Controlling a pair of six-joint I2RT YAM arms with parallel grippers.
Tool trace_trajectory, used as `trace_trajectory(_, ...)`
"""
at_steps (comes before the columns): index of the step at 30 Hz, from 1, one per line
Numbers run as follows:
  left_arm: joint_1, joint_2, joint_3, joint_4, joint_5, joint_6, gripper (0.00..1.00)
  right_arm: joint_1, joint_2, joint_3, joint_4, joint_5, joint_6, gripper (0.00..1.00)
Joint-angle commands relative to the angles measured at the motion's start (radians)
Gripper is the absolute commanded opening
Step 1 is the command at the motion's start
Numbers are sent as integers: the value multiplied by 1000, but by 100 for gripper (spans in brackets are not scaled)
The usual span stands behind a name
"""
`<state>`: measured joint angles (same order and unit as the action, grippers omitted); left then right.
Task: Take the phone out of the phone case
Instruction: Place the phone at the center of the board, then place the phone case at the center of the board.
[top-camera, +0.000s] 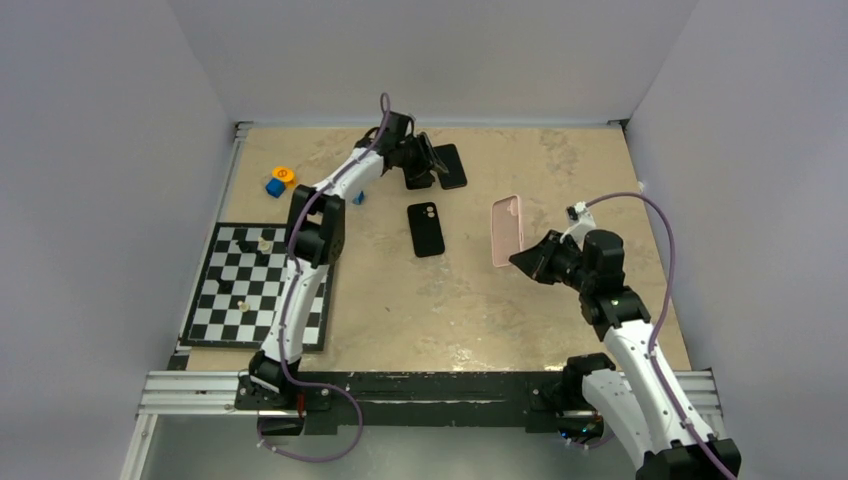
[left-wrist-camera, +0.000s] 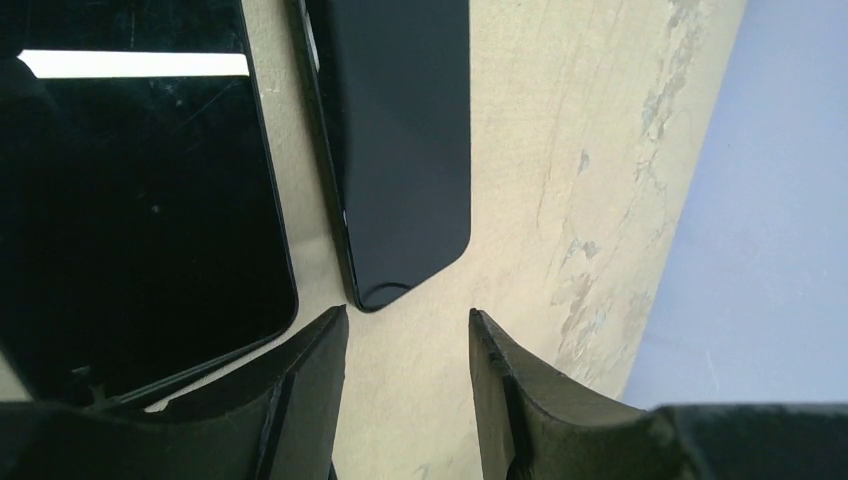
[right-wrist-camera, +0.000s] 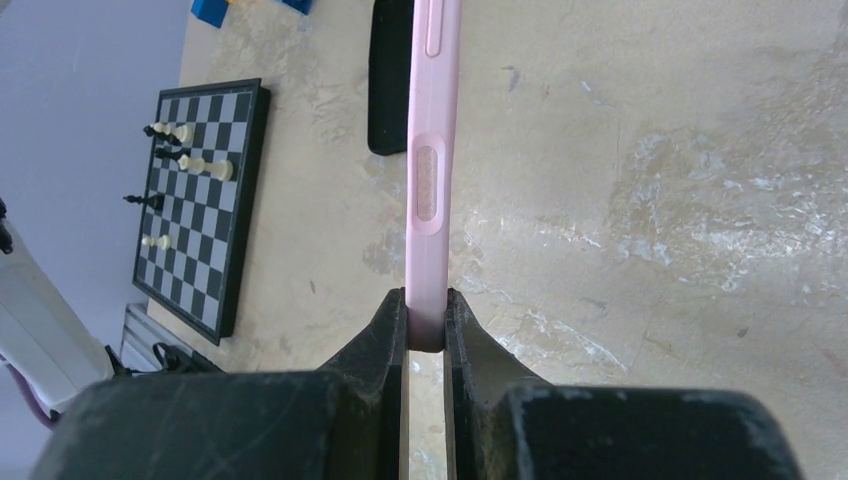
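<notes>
Working from the left, the chessboard (top-camera: 258, 290) lies well apart from both grippers and plays no part. The left gripper (left-wrist-camera: 408, 318) hangs low over the far side of the table, its fingers (left-wrist-camera: 315, 370) spread with only bare tabletop between them. A glossy black phone (left-wrist-camera: 140, 220) lies flat just outside the left finger. A second dark slab (left-wrist-camera: 400, 150) lies just ahead of the fingertips, touching neither. Which of the two belongs to the case cannot be told.

The right gripper (right-wrist-camera: 425, 305) pinches the pink phone case (right-wrist-camera: 432, 150) by its near end, fingers pressed against both faces, and holds it tilted in the air. Seen from overhead, its hollow appears pink and empty.

Judgement: the extraction looks complete. What is left is setting the case down and drawing both arms clear.
</notes>
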<state>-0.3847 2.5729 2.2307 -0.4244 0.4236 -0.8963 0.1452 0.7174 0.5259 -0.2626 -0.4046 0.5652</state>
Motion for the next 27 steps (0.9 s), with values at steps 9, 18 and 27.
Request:
trace_trajectory(9,24,-479,-286,15,58,156,53,2,320,13,297,-287,-19,0)
trace_trajectory(18,23,-924,-727,135,217,236,60,2,791,153,592,-453,33,0)
trace_trajectory(27,21,-1206,-873,22,134,471,68,-1,1014,263,668,-435,92,2)
